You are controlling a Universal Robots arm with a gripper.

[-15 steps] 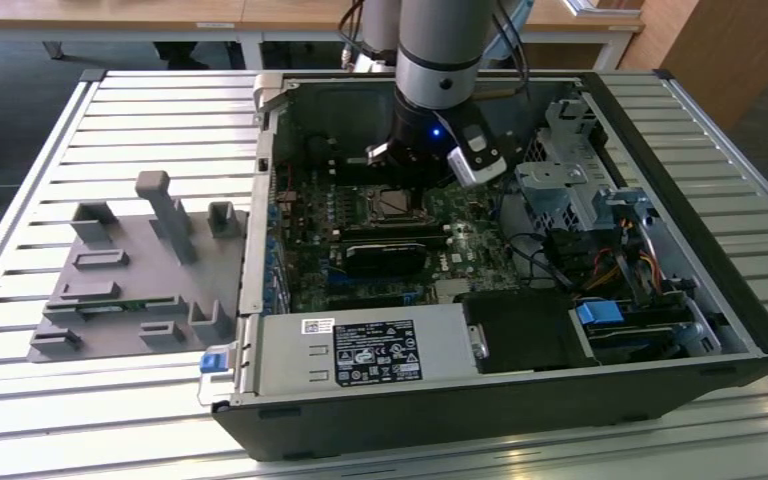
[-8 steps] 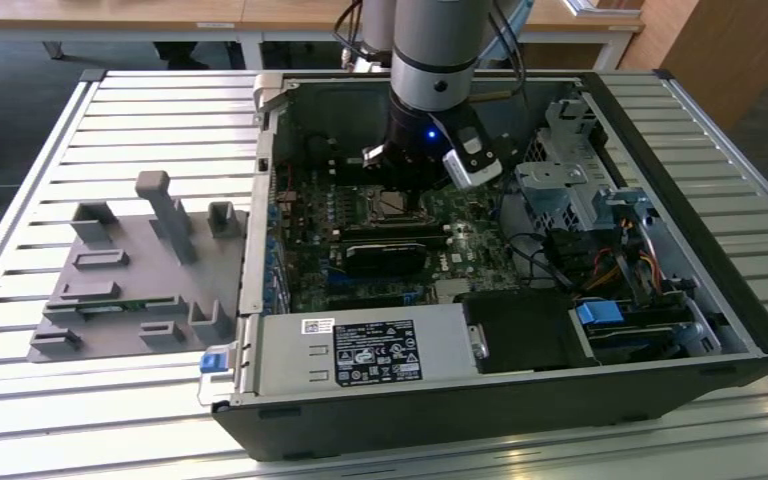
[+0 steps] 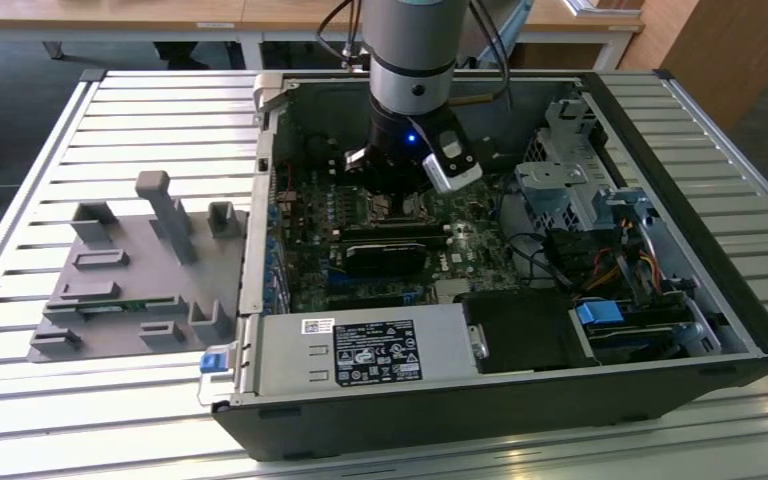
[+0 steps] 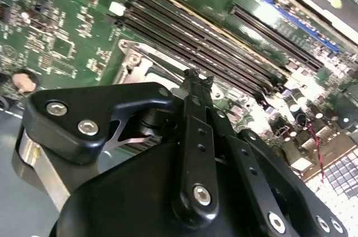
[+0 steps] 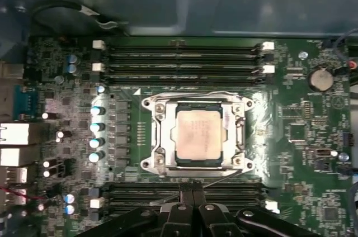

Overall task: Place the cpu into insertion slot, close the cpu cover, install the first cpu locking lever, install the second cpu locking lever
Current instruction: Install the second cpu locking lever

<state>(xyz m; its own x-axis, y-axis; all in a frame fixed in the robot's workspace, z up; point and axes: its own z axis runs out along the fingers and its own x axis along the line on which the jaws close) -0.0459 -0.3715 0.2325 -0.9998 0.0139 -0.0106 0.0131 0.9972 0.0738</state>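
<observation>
First wrist view: pale square cpu point(image 5: 198, 137) sits framed by silvery cpu cover point(image 5: 159, 136); jaws closed, empty.

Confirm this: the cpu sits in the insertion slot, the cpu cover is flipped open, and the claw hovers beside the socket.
Not quite. In the first wrist view the cpu cover lies closed, framing the cpu seated in the insertion slot. The rest holds: the claw hovers beside the socket.
</observation>
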